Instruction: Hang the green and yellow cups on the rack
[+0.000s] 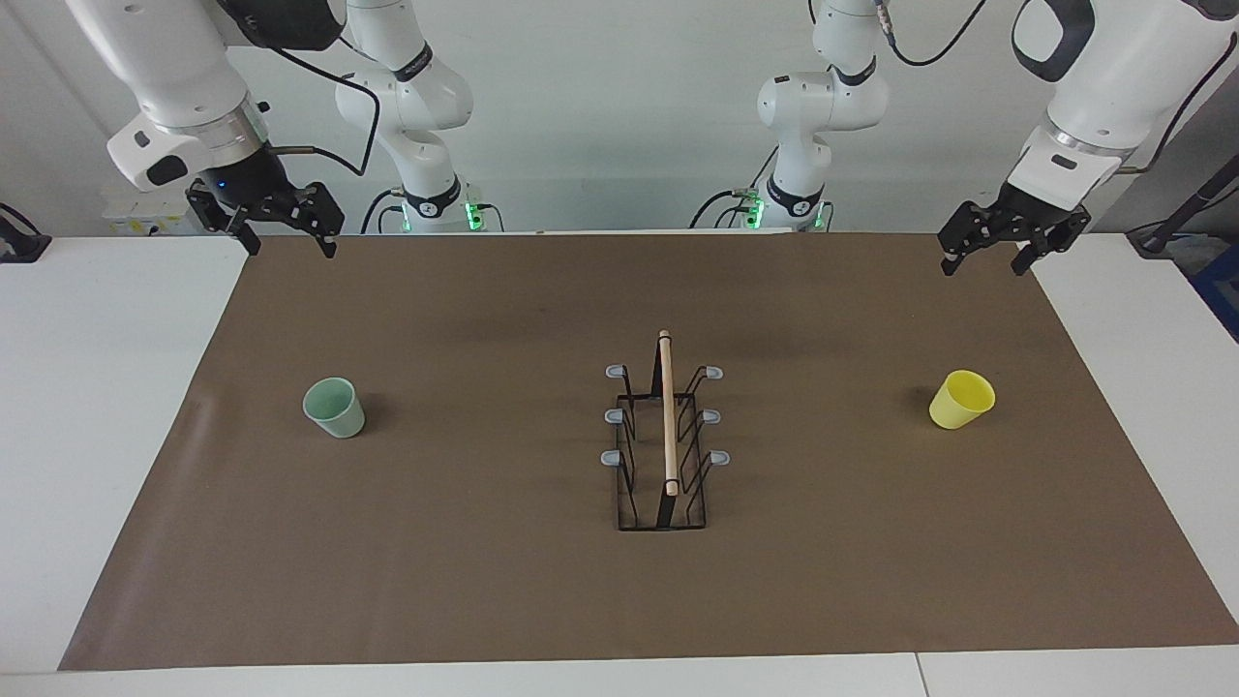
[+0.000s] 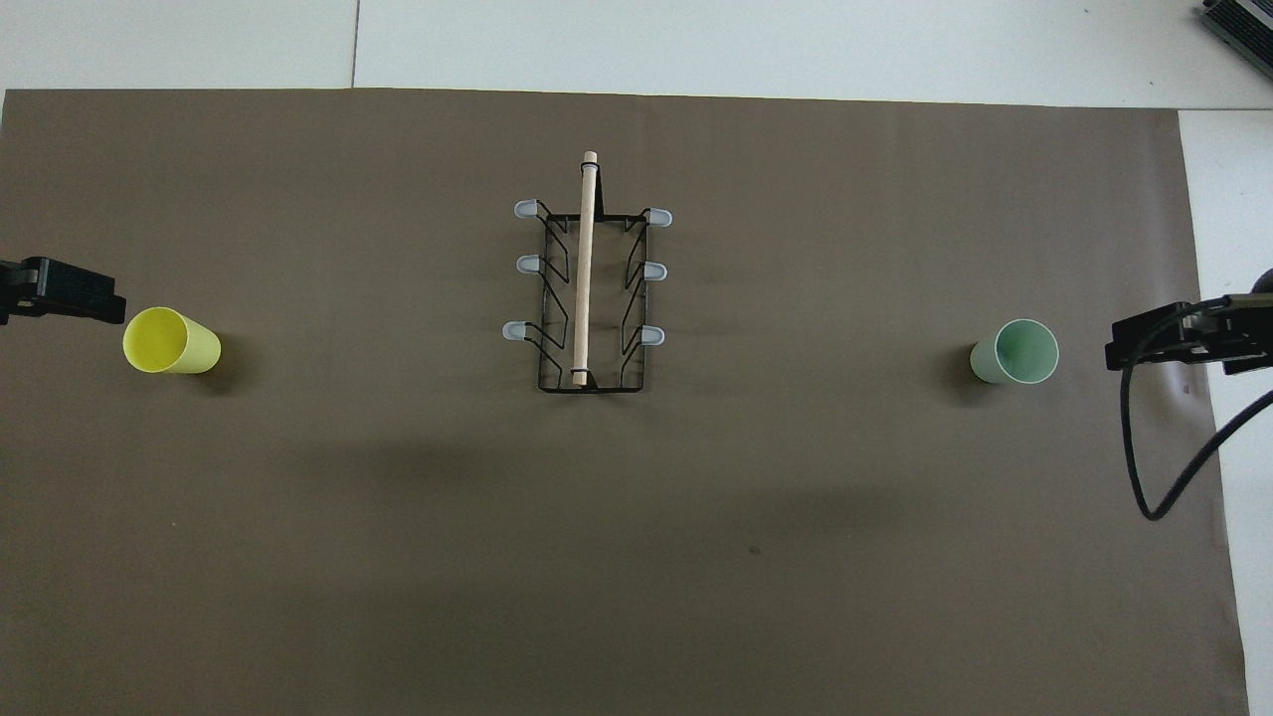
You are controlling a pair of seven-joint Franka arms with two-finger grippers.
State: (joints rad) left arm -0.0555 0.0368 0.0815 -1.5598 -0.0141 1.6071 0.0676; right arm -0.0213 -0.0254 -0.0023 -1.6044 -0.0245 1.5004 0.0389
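Overhead view crops both grippers, left gripper (image 2: 60,291) and right gripper (image 2: 1183,338).

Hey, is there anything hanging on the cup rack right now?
No. All six grey-capped prongs of the rack are bare. The green cup and yellow cup stand on the brown mat, apart from it.

Under my black grippers: plain brown mat (image 1: 484,581), pale mint green cup (image 1: 334,408), bright yellow cup (image 1: 961,399), black wire rack (image 1: 662,445) with light wooden dowel (image 1: 667,411) and grey-capped prongs.
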